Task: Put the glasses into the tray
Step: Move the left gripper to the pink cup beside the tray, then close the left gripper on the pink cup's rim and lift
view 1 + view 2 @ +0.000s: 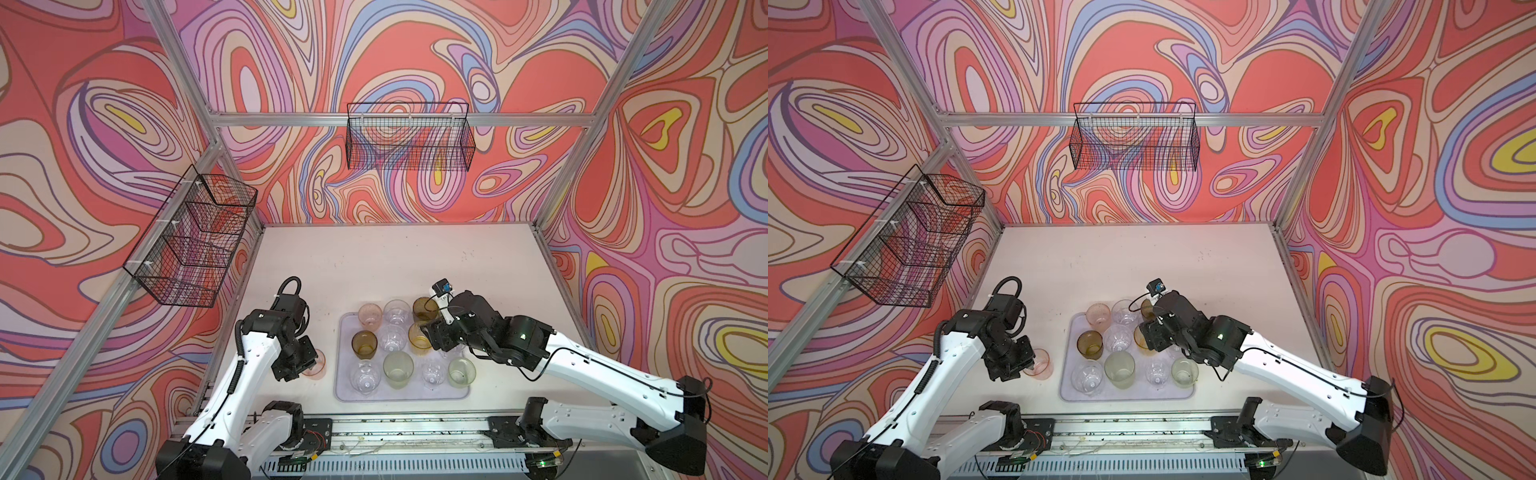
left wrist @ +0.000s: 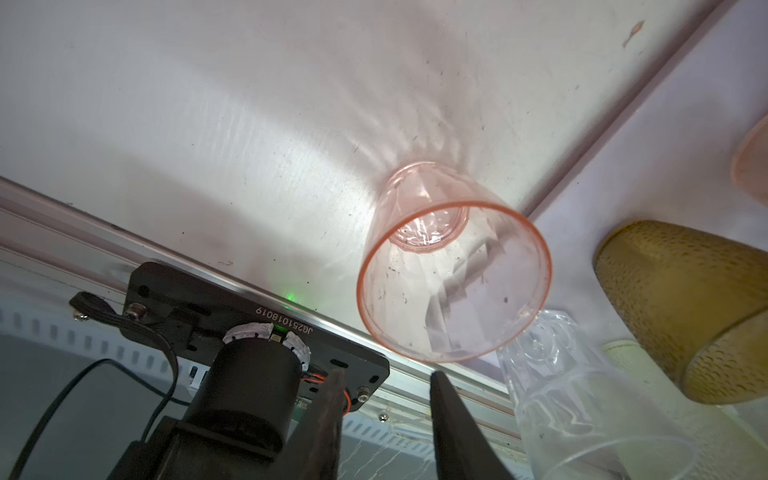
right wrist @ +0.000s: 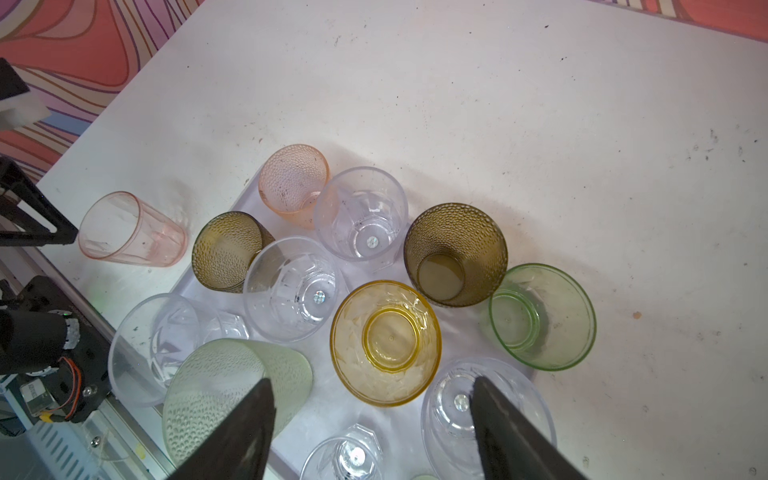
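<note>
In both top views the pink tumbler (image 1: pixel 319 368) stands upright on the bench (image 1: pixel 374 266), half hidden under the left hand (image 1: pixel 306 365) and just outside the tray (image 1: pixel 345 397). The other glasses (image 1: pixel 397 365) stand in the tray, below the right hand (image 1: pixel 432 334).

In the left wrist view the left hand's fingers (image 2: pixel 444 407) are apart and empty. The tumbler's rim sits just beyond their tips, mouth toward the hand, long axis running away from it.

In the right wrist view the right hand is spread wide and empty, with the tumbler well off to its side. The left hand is clearly nearer, so the grasp looks like its job.
</note>
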`<control>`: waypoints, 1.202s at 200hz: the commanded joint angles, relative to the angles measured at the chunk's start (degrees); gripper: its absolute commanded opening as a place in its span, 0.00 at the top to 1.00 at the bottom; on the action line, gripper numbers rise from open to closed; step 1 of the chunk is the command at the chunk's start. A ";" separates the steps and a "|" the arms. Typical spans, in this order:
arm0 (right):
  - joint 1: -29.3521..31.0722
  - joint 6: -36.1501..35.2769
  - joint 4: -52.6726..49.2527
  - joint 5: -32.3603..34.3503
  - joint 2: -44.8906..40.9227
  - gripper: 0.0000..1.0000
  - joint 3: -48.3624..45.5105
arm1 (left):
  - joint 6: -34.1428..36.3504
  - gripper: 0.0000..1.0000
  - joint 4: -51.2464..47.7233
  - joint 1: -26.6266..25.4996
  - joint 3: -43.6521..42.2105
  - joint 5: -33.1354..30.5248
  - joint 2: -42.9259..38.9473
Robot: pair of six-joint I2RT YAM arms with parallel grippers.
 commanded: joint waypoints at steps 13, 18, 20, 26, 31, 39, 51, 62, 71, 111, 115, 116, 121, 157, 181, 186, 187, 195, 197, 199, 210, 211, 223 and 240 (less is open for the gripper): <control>-0.25 -1.10 0.80 0.56 -1.37 0.23 -0.71 | -0.98 0.62 1.41 1.94 -1.20 0.98 0.80; -0.24 -1.18 0.86 0.55 -1.46 0.23 -0.83 | -0.98 0.62 1.53 2.28 -1.33 0.80 0.90; -0.26 -1.15 0.88 0.56 -1.47 0.23 -0.86 | -1.01 0.62 1.61 2.40 -1.40 0.74 0.84; -0.19 -1.22 1.05 0.53 -1.63 0.23 -0.94 | -0.96 0.62 1.81 2.82 -1.71 0.53 0.91; -0.19 -1.29 1.26 0.55 -1.73 0.23 -1.00 | -1.04 0.62 1.91 3.17 -1.97 0.50 0.85; -0.26 -1.47 1.50 0.53 -1.89 0.23 -1.13 | -1.12 0.62 2.01 3.48 -2.17 0.65 0.85; -0.20 -1.57 2.01 0.53 -2.06 0.23 -1.31 | -1.43 0.62 1.96 3.76 -2.38 0.59 0.58; -0.24 -1.81 2.47 0.49 -2.01 0.22 -1.38 | -2.03 0.63 2.14 3.93 -2.70 0.49 0.23; -0.20 -1.84 2.73 0.42 -1.92 0.22 -1.48 | -2.46 0.63 2.31 4.11 -3.08 0.51 0.04; -0.25 -1.85 3.61 0.36 -2.18 0.22 -2.34 | -4.18 0.64 3.57 4.20 -4.67 1.15 0.54; -0.24 -1.85 3.67 0.33 -2.26 0.22 -2.36 | -4.33 0.63 3.68 4.20 -4.76 1.12 0.76; -0.21 -1.89 3.64 0.33 -2.26 0.22 -2.41 | -4.31 0.64 3.73 4.20 -4.81 1.11 0.80; -0.19 -1.88 3.71 0.40 -2.33 0.22 -2.58 | -4.47 0.64 3.86 4.24 -4.92 1.10 1.02; -0.23 -2.06 4.09 0.94 -2.80 0.22 -3.25 | -5.43 0.66 4.76 4.20 -5.43 0.85 2.13; -0.35 -2.28 4.05 0.93 -2.79 0.22 -3.24 | -5.44 0.69 4.83 4.20 -5.51 0.92 2.71; -0.36 -2.28 4.19 0.89 -2.76 0.22 -3.29 | -5.51 0.69 4.95 4.20 -5.60 0.92 2.71; -0.31 -2.28 4.21 0.92 -2.78 0.22 -3.31 | -5.52 0.69 4.94 4.20 -5.62 0.97 2.78; -0.36 -2.28 4.22 0.81 -2.71 0.22 -3.26 | -5.68 0.70 5.27 4.20 -5.94 1.37 2.80; -0.36 -2.33 4.22 0.80 -2.71 0.22 -3.29 | -5.78 0.70 5.40 4.20 -6.09 1.48 2.84; -0.36 -2.25 4.16 0.74 -2.71 0.22 -3.35 | -5.85 0.70 5.50 4.20 -6.20 1.66 2.80; -0.36 -2.20 4.28 0.67 -2.71 0.22 -3.40 | -6.12 0.71 6.20 4.20 -6.82 2.30 2.89; -0.36 -2.20 4.25 0.64 -2.71 0.22 -3.37 | -6.13 0.72 6.22 4.20 -6.85 2.31 2.91; -0.31 -2.02 4.21 0.52 -2.75 0.22 -3.47 | -6.14 0.73 6.22 4.20 -6.84 2.27 3.19; -0.44 -1.88 4.24 0.40 -2.95 0.22 -3.66 | -5.97 0.76 6.21 4.20 -6.35 1.72 3.33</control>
